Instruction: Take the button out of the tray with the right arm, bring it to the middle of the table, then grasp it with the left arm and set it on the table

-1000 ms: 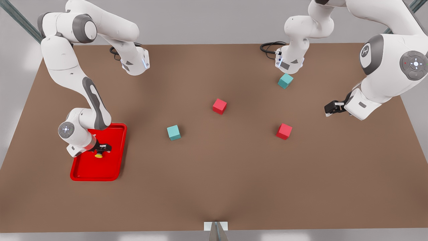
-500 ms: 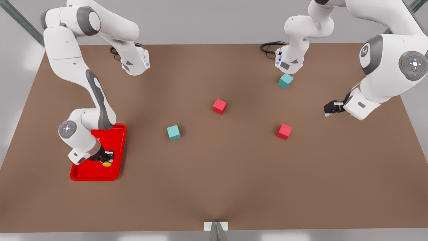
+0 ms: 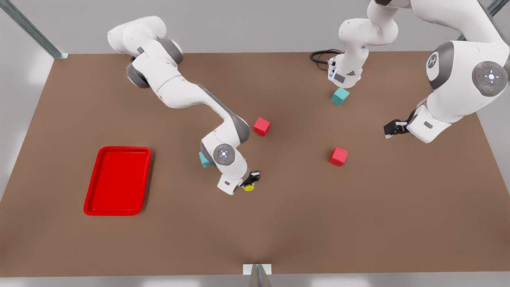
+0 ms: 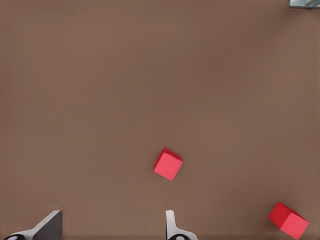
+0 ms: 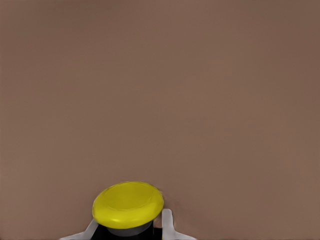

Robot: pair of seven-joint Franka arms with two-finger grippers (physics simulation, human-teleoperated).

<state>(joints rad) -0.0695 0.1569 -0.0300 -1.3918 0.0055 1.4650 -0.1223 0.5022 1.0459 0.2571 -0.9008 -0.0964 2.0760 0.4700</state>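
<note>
The tray (image 3: pixel 118 181) is seen at the front view's left, well apart from the right gripper (image 3: pixel 251 181), and nothing lies in it. The right gripper is found near the middle of the table (image 3: pixel 279 223), clenched on the button (image 3: pixel 249 187); in the right wrist view the yellow cap (image 5: pixel 128 204) is held between the 2 fingers (image 5: pixel 167 222), facing outward over bare brown surface. The button is judged to be carried this way so that its cap and body stay exposed for a second grasp. A teal cube (image 3: pixel 203 160) lies just behind the right arm's wrist, partly hidden by it, and a red cube (image 3: pixel 261 126) lies near it on the far side. Another red cube (image 3: pixel 338 156) lies between the 2 grippers. The left gripper (image 3: pixel 390 129) waits toward the front view's right with its fingers (image 4: pixel 172 227) spread apart and nothing between them; both red cubes are seen ahead of it in the left wrist view.

Open room is judged widest on the near side of the right gripper, toward the table's near edge. The red cube between the grippers is judged the main obstacle on the left arm's path.
</note>
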